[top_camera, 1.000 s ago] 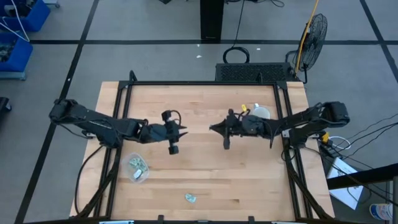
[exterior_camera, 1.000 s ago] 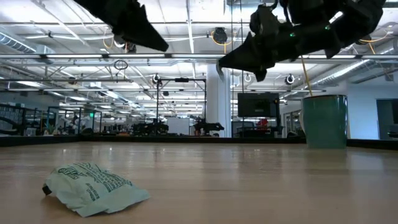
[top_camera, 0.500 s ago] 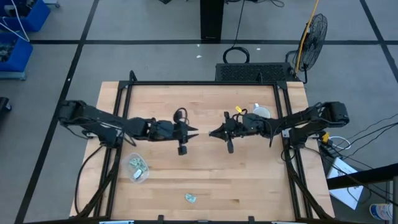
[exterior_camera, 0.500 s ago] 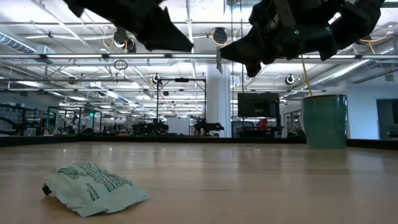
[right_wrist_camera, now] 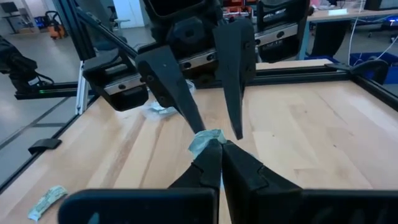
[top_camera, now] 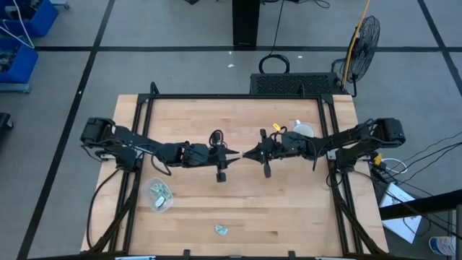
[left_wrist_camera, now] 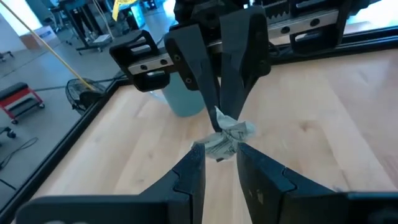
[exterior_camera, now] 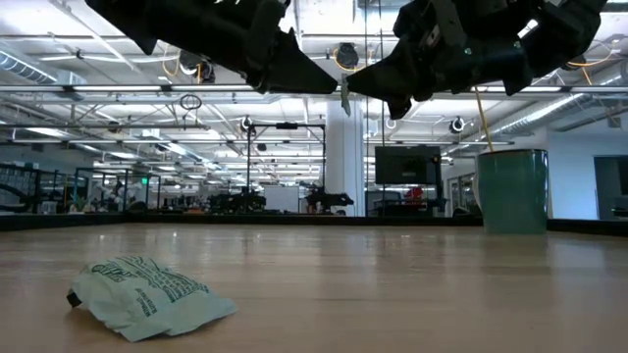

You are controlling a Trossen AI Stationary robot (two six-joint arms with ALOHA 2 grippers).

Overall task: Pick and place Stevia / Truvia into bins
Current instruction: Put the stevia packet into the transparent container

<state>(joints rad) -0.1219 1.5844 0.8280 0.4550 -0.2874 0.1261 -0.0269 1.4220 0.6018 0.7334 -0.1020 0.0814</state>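
High view: overhead, straight down on whole worktop [top_camera: 289, 209]. Low view: worktop level, facing room. Wrist views: close, facing each other mid-worktop.

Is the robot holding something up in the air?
Yes: the right gripper pinches a sweetener sachet by one end; the open left gripper reaches for it.

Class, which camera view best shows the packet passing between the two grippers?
The left wrist view: the crumpled packet fills mid-frame, pinched by the right gripper with the left gripper open around it. The right wrist view shows only a corner; the low view, a sliver; the high view, a speck.
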